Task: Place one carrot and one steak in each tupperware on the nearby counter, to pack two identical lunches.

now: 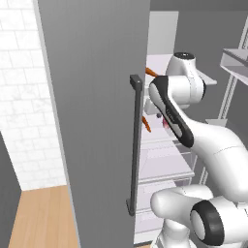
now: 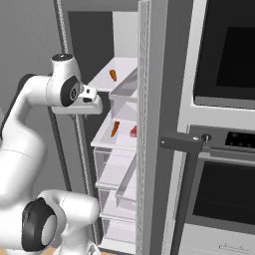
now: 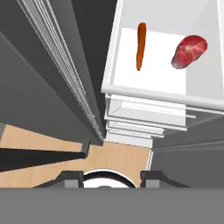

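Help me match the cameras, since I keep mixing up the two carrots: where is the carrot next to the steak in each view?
Left base view: the carrot is at mid-height, just right of the door edge.
Right base view: left of centre, with the steak to its right.
Hand view: upper middle, left of the steak.
Shared landmark: the white shelf it lies on.

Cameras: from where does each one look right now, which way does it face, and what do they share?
Left base view: behind-left of the arm, facing the grey fridge door; white arm at right.
Right base view: behind-right, facing the open fridge's white shelves; arm at left, pincer beside them.
Hand view: on the hand, looking at a shelf.
Shared: thin orange carrot and red steak chunk on one shelf.
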You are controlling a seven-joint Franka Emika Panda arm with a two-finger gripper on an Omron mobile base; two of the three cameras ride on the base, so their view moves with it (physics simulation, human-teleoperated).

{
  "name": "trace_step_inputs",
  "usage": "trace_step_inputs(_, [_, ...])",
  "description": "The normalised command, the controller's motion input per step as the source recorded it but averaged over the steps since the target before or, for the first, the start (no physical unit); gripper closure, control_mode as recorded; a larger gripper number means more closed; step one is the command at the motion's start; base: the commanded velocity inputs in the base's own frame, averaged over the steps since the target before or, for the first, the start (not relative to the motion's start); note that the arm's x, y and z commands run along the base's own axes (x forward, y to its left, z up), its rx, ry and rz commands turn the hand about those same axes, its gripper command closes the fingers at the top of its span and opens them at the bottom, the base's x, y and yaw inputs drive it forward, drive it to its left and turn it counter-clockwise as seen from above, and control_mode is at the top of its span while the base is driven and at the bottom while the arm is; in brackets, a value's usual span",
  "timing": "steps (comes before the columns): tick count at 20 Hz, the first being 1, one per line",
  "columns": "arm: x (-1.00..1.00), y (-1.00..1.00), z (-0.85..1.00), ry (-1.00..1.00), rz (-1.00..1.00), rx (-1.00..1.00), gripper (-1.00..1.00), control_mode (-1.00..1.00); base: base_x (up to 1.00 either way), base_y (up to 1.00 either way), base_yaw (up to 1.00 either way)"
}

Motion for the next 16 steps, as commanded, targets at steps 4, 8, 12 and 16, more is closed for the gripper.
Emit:
trace_step_inputs(4, [-0.03, -0.45, 0.00, -0.11, -0.06, 0.03, -1.00, -1.00, 0.00, 0.00, 0.00])
trace_step_inputs(8, [0.00, -0.94, 0.17, -0.41, -0.20, 0.01, -1.00, -1.00, 0.00, 0.00, 0.00])
trace_step_inputs(12, [0.03, -0.71, 0.54, -0.58, -0.19, 0.02, -1.00, -1.00, 0.00, 0.00, 0.00])
trace_step_inputs(16, [0.50, -0.14, 0.97, -0.29, -0.30, 0.11, -1.00, -1.00, 0.00, 0.00, 0.00])
